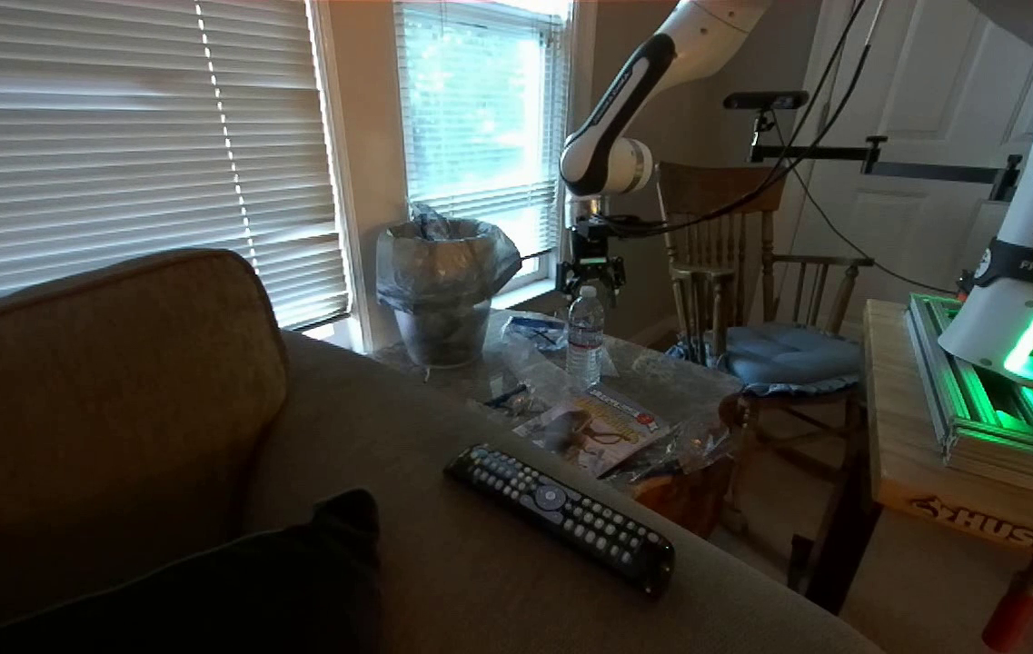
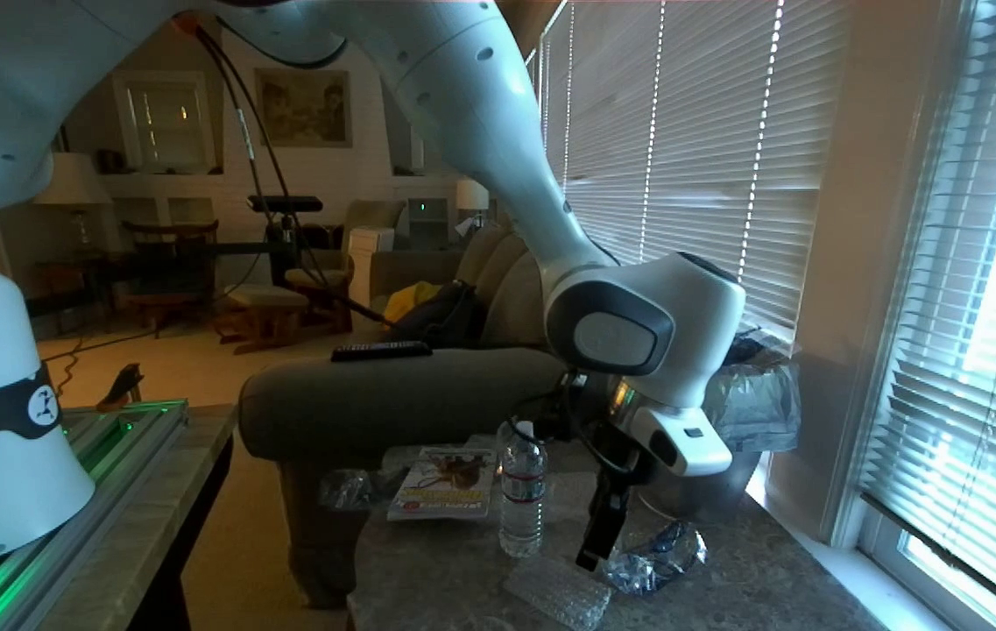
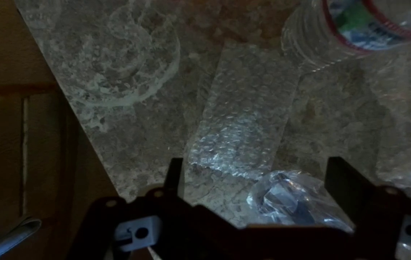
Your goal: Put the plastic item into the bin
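Note:
Several plastic things lie on the stone-patterned table; I cannot tell which one is meant. A flat sheet of bubble wrap [image 3: 245, 104] [image 2: 561, 592] lies beside a crumpled clear wrapper with dark blue inside [image 3: 292, 198] [image 2: 655, 556]. A clear water bottle [image 1: 585, 341] [image 2: 522, 495] [image 3: 353, 32] stands upright near them. My gripper [image 3: 256, 162] [image 1: 590, 280] [image 2: 589, 559] is open and empty, pointing down above the table. In the wrist view the wrapper and the bubble wrap's lower end appear between its fingers. The grey bin [image 1: 445, 327], with its bunched bag [image 2: 760, 407], stands at the window corner.
A magazine [image 1: 602, 427] [image 2: 445, 486] and more clear plastic [image 1: 698, 445] lie by the sofa arm [image 1: 389, 472]. A remote [image 1: 561, 518] [image 2: 381, 350] rests on that arm. A wooden chair [image 1: 734, 272] stands beside the table. The window blinds [image 2: 962, 394] are close to the bin.

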Motion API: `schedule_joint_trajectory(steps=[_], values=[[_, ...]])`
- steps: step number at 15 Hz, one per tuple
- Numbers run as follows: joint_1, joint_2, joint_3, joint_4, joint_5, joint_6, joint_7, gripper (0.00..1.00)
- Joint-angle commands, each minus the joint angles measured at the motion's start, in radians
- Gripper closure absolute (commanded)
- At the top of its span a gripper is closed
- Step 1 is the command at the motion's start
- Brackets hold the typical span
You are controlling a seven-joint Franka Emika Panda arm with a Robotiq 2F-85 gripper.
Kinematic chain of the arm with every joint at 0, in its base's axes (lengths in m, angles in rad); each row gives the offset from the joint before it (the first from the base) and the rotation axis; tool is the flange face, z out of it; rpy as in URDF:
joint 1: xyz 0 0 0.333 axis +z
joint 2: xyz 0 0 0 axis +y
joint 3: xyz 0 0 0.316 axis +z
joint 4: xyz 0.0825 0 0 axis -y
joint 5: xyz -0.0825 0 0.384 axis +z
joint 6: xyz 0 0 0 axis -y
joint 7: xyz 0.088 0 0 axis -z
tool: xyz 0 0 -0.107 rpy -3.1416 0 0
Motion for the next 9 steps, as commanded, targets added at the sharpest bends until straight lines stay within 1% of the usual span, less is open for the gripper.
schedule_joint_trajectory(steps=[1,3,9], values=[[0.0,0.017,-0.001,0.006,0.001,0.021,0.0,0.0],[0.0,0.037,-0.001,0.007,0.001,0.049,0.0,0.0],[0.0,0.041,-0.001,0.014,0.001,0.052,0.0,0.0]])
